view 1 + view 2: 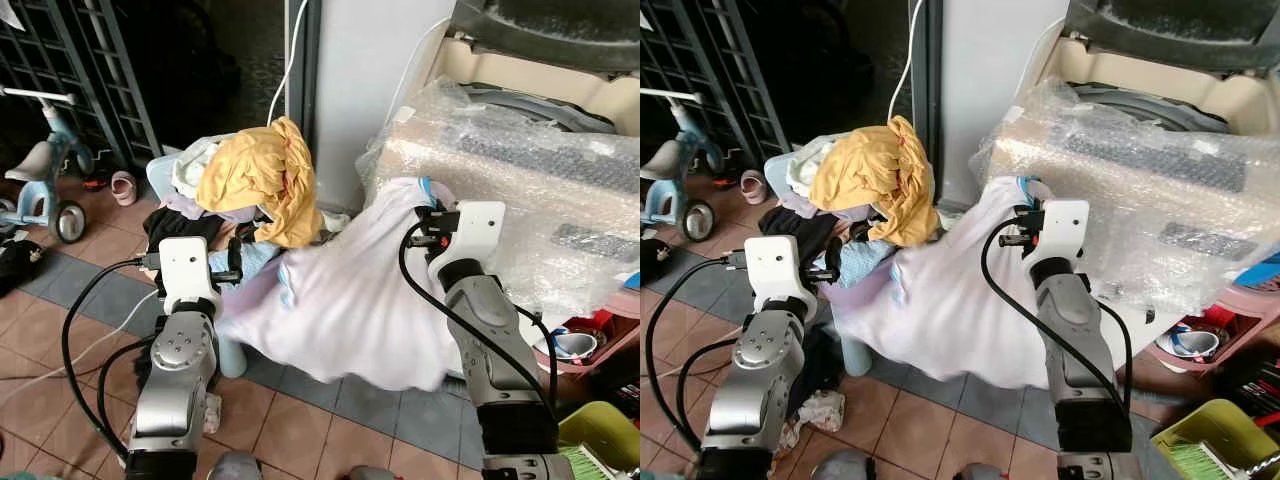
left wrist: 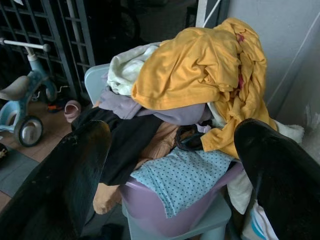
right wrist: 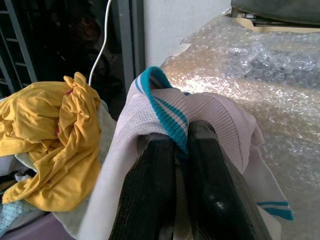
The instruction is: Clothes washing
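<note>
At far left of the head view, a child's tricycle (image 1: pixel 40 185) by a dark grille. Lower left, the left gripper (image 2: pixel 170 165), fingers spread wide and holding nothing, aimed at the purple laundry basket (image 2: pixel 165 205) just ahead. Heaped over the basket's rim: a yellow shirt (image 1: pixel 265 175) on top, a pale cream piece, grey and black cloth, a dotted light-blue piece (image 2: pixel 182 175) hanging over the front edge.

Centre frame, the white garment (image 1: pixel 340 300), stretched from near the basket at lower left up to the right gripper (image 3: pixel 181 150) at centre right. Long axis therefore a rising diagonal, low end by the basket, high end at the pinch. Right fingers pressed together on the ribbed collar, white knit with teal stripes (image 3: pixel 167 112) folded over the tips. Fabric thin, loose, billowing below the hold, lower hem hanging free above the tiles.

Right of the pinch, just beside it, the washing machine (image 1: pixel 530 190) wrapped in bubble film, lid raised at upper right, the tub opening (image 1: pixel 1140 100) up and to the right of the gripper. Right arm clearly the nearer one. Likely need: lift higher, carry rightward over the wrapped front edge; trailing cloth may snag on the film.
</note>
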You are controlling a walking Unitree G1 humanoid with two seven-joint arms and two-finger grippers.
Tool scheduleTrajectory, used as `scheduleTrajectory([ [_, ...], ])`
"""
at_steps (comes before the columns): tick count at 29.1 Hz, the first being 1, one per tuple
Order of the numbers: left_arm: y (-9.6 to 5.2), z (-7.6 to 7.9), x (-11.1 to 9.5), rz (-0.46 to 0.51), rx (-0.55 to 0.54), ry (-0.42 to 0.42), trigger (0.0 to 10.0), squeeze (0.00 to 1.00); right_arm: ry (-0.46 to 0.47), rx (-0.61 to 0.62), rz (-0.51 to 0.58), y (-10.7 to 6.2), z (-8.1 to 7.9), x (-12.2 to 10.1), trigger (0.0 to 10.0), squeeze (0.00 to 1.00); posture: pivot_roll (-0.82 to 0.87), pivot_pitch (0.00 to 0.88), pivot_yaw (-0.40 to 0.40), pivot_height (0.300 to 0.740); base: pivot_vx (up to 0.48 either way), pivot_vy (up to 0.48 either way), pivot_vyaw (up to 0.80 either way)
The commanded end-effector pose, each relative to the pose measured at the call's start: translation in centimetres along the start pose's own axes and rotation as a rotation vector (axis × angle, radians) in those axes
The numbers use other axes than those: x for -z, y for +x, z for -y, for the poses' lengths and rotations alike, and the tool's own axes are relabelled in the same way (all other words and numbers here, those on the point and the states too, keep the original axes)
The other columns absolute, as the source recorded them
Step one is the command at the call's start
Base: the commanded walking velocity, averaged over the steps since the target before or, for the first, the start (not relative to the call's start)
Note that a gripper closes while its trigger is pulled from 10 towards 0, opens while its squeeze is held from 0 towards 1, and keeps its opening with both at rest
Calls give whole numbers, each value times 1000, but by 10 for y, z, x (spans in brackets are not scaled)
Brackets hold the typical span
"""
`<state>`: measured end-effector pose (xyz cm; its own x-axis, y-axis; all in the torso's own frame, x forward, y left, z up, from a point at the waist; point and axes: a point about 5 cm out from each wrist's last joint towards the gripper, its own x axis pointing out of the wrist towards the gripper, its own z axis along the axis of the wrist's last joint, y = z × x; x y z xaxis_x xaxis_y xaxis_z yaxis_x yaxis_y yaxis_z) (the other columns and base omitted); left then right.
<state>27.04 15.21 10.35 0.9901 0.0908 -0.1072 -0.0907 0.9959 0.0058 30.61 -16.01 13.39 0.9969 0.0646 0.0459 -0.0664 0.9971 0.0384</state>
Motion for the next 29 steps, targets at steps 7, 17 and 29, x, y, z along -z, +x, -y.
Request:
scheduleTrajectory([
  [7, 0, -2, -1, 12, 22, 10, 10000, 0, -56, 65, 52, 2, 10, -8, 10000, 0, -7, 0, -15, 740, 34, -35, -800],
  [17, 0, -3, -1, 9, 25, 17, 10000, 0, -53, 68, 11, -5, 8, 8, 10000, 0, -4, 0, -9, 740, 246, -331, -463],
  [29, 0, -3, 0, 2, 30, 18, 10000, 0, -59, 75, 0, -6, 10, 12, 10000, 0, -5, 0, -8, 740, 40, -410, -800],
])
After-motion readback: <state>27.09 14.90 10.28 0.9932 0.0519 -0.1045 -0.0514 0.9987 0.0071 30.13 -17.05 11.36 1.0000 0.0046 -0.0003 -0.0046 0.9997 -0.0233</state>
